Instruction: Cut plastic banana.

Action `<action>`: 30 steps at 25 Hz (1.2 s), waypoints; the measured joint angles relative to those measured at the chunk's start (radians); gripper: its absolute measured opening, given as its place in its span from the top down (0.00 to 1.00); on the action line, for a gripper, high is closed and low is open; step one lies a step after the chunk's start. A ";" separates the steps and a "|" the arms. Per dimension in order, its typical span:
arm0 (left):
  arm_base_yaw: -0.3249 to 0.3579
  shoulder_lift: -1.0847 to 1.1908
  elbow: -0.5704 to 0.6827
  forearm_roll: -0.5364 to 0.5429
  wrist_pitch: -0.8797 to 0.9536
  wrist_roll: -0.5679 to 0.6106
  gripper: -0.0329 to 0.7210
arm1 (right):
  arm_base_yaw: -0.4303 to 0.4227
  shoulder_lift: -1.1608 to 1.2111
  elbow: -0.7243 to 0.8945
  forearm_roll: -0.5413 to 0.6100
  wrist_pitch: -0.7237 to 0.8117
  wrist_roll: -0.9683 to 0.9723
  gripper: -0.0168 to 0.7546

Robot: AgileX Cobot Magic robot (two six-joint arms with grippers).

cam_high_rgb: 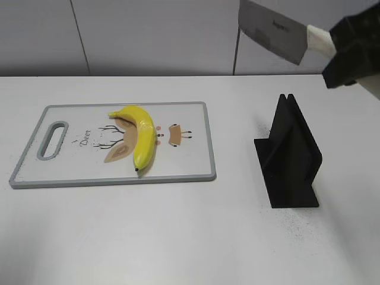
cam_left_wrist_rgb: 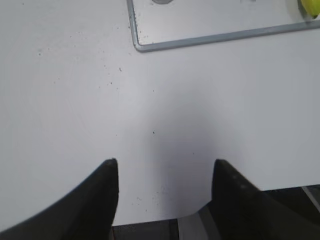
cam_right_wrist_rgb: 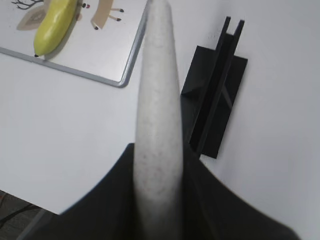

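Observation:
A yellow plastic banana (cam_high_rgb: pixel 141 135) lies whole on a white cutting board (cam_high_rgb: pixel 190 172) with a grey rim, left of centre. My right gripper (cam_high_rgb: pixel 344 53) is shut on the pale handle (cam_right_wrist_rgb: pixel 157 125) of a cleaver, whose grey blade (cam_high_rgb: pixel 273 29) is held high at the upper right, above the black knife stand (cam_high_rgb: pixel 290 154). The banana (cam_right_wrist_rgb: pixel 52 25) and the board (cam_right_wrist_rgb: pixel 100 60) show at the upper left of the right wrist view. My left gripper (cam_left_wrist_rgb: pixel 165 162) is open and empty over bare table, near the board's corner (cam_left_wrist_rgb: pixel 142 45).
The black knife stand (cam_right_wrist_rgb: pixel 215 95) is empty, right of the board. A banana tip (cam_left_wrist_rgb: pixel 311 7) shows at the left wrist view's top right. The table's front edge (cam_left_wrist_rgb: pixel 200 212) lies just below the left gripper.

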 joint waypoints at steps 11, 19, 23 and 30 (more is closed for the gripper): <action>0.000 -0.459 0.253 0.003 0.003 -0.022 0.19 | 0.000 -0.247 0.343 -0.023 -0.151 0.104 0.77; 0.000 -0.856 0.378 0.006 0.004 -0.022 0.19 | 0.000 -0.341 0.442 -0.058 -0.174 0.154 0.77; 0.000 -1.030 0.419 0.006 0.005 -0.022 0.19 | 0.000 -0.343 0.462 -0.066 -0.204 0.174 0.77; 0.001 -1.089 0.462 0.046 0.005 -0.022 0.19 | 0.000 -0.331 0.467 -0.126 -0.281 0.246 0.77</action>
